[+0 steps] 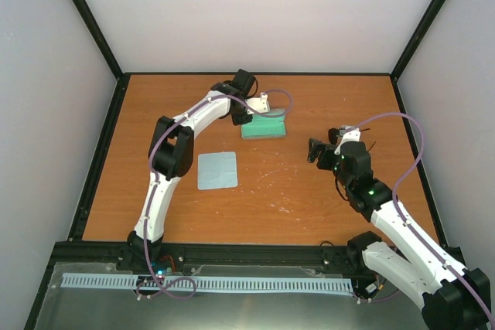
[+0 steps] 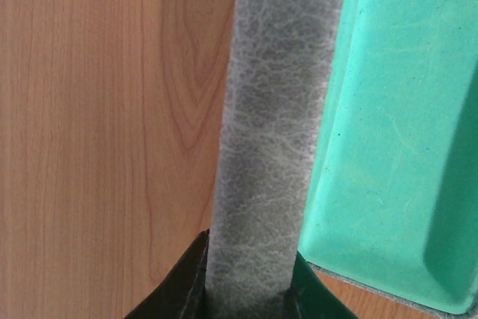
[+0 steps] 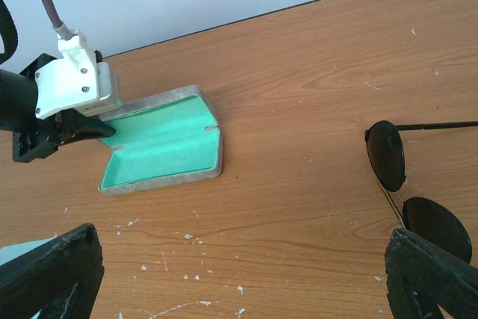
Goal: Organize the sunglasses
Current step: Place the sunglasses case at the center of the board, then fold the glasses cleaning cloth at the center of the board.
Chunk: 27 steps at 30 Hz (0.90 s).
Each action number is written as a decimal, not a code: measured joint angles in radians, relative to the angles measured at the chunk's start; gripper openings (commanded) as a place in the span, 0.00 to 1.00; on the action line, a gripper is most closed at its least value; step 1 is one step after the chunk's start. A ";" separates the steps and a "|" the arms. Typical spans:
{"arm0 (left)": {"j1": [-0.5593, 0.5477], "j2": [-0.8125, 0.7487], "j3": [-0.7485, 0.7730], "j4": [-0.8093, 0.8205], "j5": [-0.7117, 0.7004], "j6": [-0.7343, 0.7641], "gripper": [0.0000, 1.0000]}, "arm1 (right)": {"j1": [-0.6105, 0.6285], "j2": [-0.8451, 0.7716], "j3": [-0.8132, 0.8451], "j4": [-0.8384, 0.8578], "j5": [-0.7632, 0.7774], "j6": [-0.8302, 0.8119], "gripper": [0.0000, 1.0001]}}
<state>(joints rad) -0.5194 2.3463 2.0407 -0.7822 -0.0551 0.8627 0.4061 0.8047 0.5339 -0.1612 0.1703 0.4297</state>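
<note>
The sunglasses (image 3: pixel 407 184) lie on the table, dark lenses up, at the right edge of the right wrist view, just inside my right finger. In the top view the right arm mostly hides them. My right gripper (image 3: pixel 243 282) (image 1: pixel 317 151) is open and empty, well above bare wood between the case and the sunglasses. The grey case (image 1: pixel 264 125) (image 3: pixel 160 147) lies open and shows its mint-green inside (image 2: pixel 396 147). My left gripper (image 1: pixel 246 116) (image 2: pixel 250 278) is shut on the case's grey lid edge (image 2: pixel 276 132) at its left end.
A pale blue square cloth (image 1: pixel 217 170) lies flat left of centre, near the left arm's elbow. White flecks mark the wood near the right gripper. Black frame posts and white walls enclose the table.
</note>
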 measured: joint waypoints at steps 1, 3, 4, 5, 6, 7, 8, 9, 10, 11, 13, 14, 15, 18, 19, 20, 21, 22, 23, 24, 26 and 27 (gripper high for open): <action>0.000 0.000 0.000 0.000 0.000 -0.003 0.05 | 0.000 0.001 0.000 0.000 -0.002 0.000 1.00; -0.001 -0.001 -0.003 0.003 0.000 -0.008 0.13 | 0.000 0.001 0.000 0.000 -0.002 0.000 1.00; -0.002 -0.003 -0.009 0.006 0.000 -0.010 0.16 | 0.000 0.002 0.000 0.000 -0.002 -0.001 1.00; -0.003 -0.006 -0.016 0.010 -0.001 -0.013 0.21 | 0.000 0.002 0.000 0.000 -0.003 -0.001 1.00; -0.005 -0.009 -0.021 0.014 -0.002 -0.015 0.28 | 0.000 0.002 0.000 0.000 -0.003 -0.001 1.00; -0.006 -0.011 -0.024 0.018 -0.002 -0.016 0.34 | 0.000 0.003 0.000 0.000 -0.003 -0.002 1.00; -0.007 -0.011 -0.026 0.020 -0.002 -0.015 0.38 | 0.000 0.003 0.000 0.000 -0.003 -0.003 1.00; -0.009 -0.012 -0.028 0.022 -0.002 -0.018 0.44 | 0.000 0.003 0.000 0.000 -0.003 -0.004 1.00; -0.011 -0.012 -0.032 0.021 -0.002 -0.023 0.50 | 0.000 0.003 0.000 0.000 -0.003 -0.004 1.00; -0.013 -0.012 -0.035 0.020 -0.002 -0.027 0.53 | 0.000 0.003 0.000 0.000 -0.002 -0.004 1.00; -0.017 -0.012 -0.039 0.020 -0.001 -0.034 0.57 | 0.000 0.003 0.000 -0.002 -0.002 -0.004 1.00; -0.019 -0.012 -0.042 0.020 -0.001 -0.036 0.60 | 0.000 0.003 0.000 -0.003 -0.002 -0.004 1.00; -0.021 -0.014 -0.046 0.022 -0.001 -0.037 0.62 | 0.000 0.003 0.000 -0.004 -0.002 -0.004 1.00; -0.027 -0.041 -0.093 0.031 -0.001 -0.043 0.69 | 0.000 0.003 0.000 -0.008 -0.002 -0.004 1.00; -0.028 -0.057 -0.116 0.036 -0.001 -0.044 0.73 | 0.000 0.003 0.000 -0.008 -0.001 -0.004 1.00; -0.030 -0.071 -0.134 0.038 -0.002 -0.046 0.80 | 0.000 0.003 0.000 -0.009 -0.001 -0.004 1.00; -0.031 -0.083 -0.148 0.041 -0.002 -0.050 0.95 | 0.000 0.005 0.000 -0.009 -0.002 -0.005 1.00; -0.032 -0.096 -0.159 0.046 -0.002 -0.058 0.99 | 0.000 0.008 0.000 -0.009 -0.002 -0.007 1.00; -0.033 -0.110 -0.167 0.051 -0.002 -0.066 0.99 | 0.000 0.012 0.000 -0.010 -0.006 -0.010 1.00; -0.034 -0.122 -0.173 0.054 0.000 -0.077 0.99 | 0.000 0.019 0.000 -0.011 -0.013 -0.016 1.00; -0.033 -0.151 -0.179 0.054 0.015 -0.106 0.99 | 0.000 0.040 0.005 -0.021 -0.040 -0.030 0.99; -0.032 -0.173 -0.184 0.053 0.023 -0.126 0.99 | -0.001 0.057 0.015 -0.035 -0.057 -0.036 0.96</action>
<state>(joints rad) -0.5518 2.1731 1.8568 -0.7292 -0.0322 0.7368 0.4053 0.8616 0.5488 -0.1967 0.1131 0.3939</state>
